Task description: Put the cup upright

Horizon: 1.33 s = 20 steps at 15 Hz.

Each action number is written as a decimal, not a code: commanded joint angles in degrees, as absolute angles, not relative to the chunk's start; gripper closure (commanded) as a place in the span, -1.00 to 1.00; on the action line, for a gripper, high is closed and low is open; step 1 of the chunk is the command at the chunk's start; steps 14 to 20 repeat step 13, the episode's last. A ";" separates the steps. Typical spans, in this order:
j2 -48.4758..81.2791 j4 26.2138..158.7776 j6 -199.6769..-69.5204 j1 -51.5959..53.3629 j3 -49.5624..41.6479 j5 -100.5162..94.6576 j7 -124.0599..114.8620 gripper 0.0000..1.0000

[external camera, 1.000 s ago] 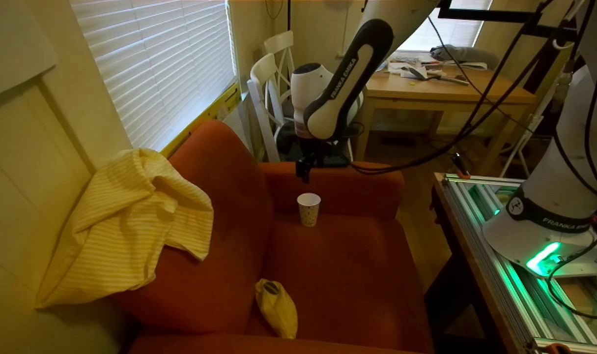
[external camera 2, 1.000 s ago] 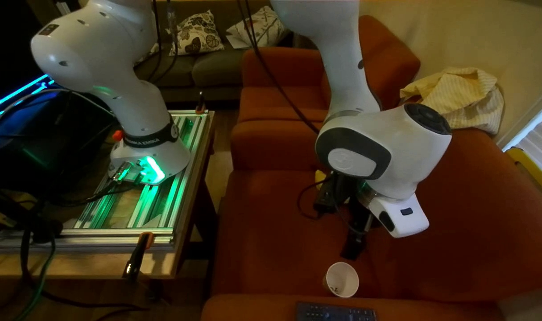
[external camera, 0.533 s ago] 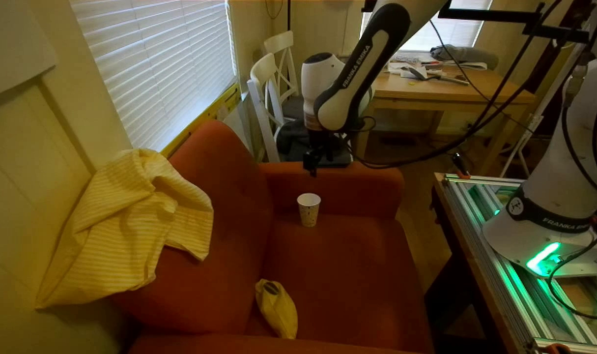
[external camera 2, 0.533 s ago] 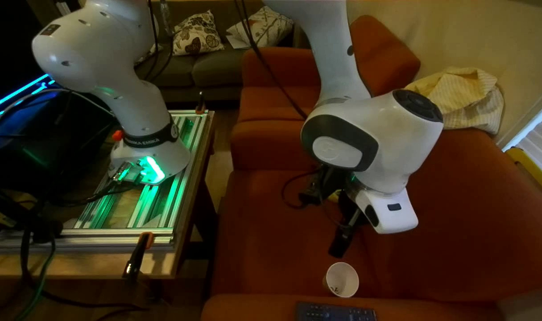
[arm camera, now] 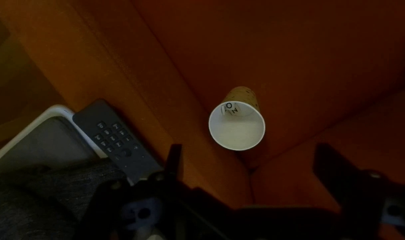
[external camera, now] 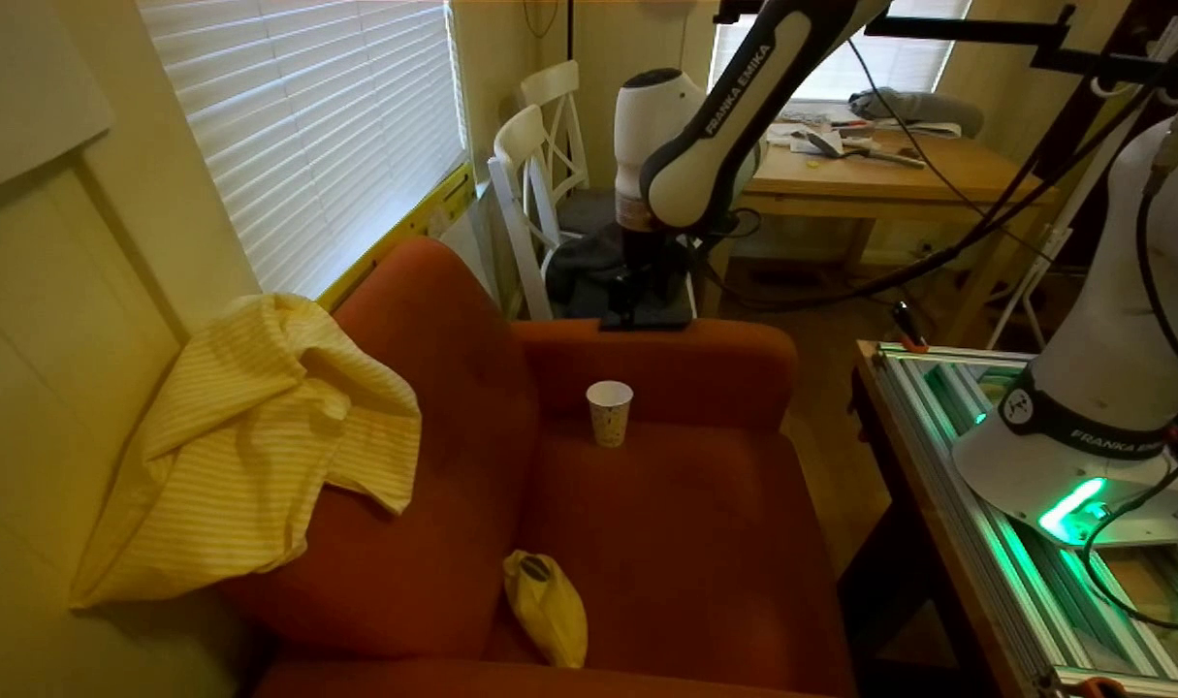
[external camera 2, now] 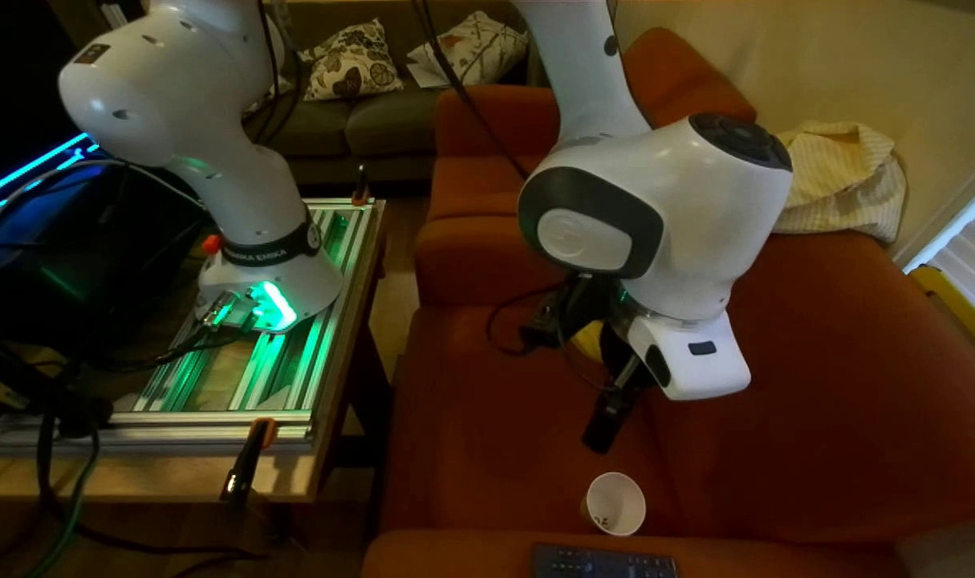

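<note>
The white cup stands upright on the red sofa seat near the armrest, in both exterior views (external camera: 609,417) (external camera 2: 615,504). The wrist view looks down into the cup (arm camera: 237,128); its outer wall has dark specks, and small pieces with letters show inside. My gripper (arm camera: 249,155) is open and empty, its fingers wide apart in the wrist view. It hangs above the seat, apart from the cup. In an exterior view the dark gripper (external camera 2: 601,437) shows just beyond the cup; in the wrist view the cup lies ahead of the fingertips.
A dark remote (arm camera: 119,141) lies on the sofa armrest (external camera: 705,364) beside the cup. A yellow rounded object (external camera: 550,611) lies at the far end of the seat. A yellow striped cloth (external camera: 278,446) hangs over the backrest. White chairs (external camera: 525,184) stand behind the armrest.
My arm and open gripper have risen and drawn away from the cup. The cup stays upright in the same place.
</note>
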State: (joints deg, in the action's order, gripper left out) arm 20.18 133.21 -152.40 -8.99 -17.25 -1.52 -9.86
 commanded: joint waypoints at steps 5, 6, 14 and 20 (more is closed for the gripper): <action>12.88 138.04 -152.10 -8.75 -17.91 -4.92 -10.68 -1.00; 12.37 138.34 -152.10 -8.88 -17.71 -5.03 -10.31 -1.00; 13.55 137.01 -152.27 -9.60 -16.96 -4.42 -10.09 -1.00; 13.55 137.01 -152.27 -9.60 -16.96 -4.42 -10.09 -1.00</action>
